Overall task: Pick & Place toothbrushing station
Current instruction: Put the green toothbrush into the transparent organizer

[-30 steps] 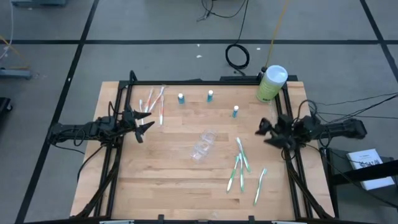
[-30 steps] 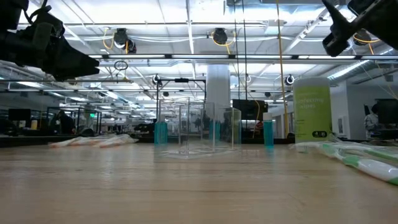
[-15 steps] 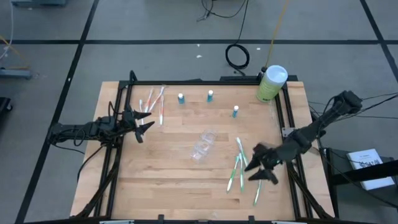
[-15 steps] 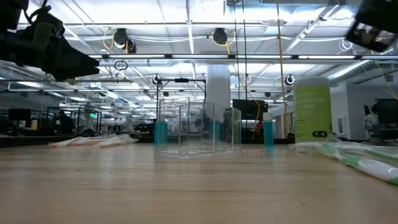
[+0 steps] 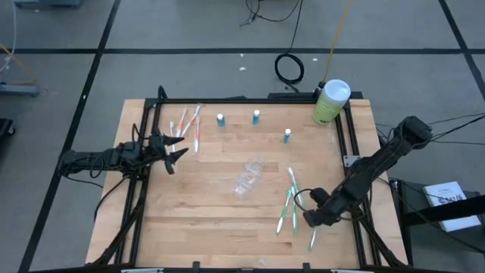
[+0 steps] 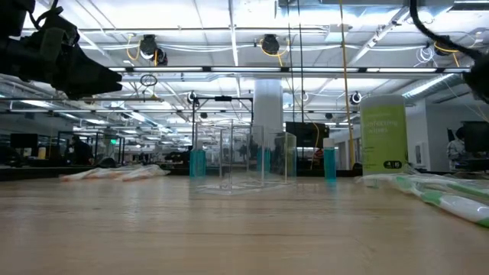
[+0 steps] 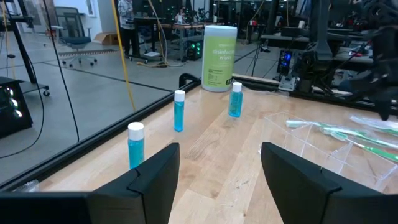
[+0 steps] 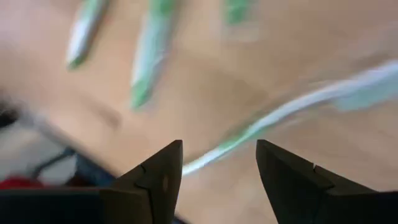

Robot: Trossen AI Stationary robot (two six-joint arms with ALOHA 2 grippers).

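The right gripper hovers with jaws parted and empty over the lone slim green-and-white toothbrush at five o'clock on the wooden table, so the step in hand looks like the first pick; next it should straddle the handle, clench and carry it to the small clear plastic holder at table centre. I count four green-white toothbrushes, about four pink-and-white toothbrushes at eleven o'clock, three white-capped little blue bottles at twelve o'clock and one holder, while the left gripper waits at nine o'clock, spread and empty.
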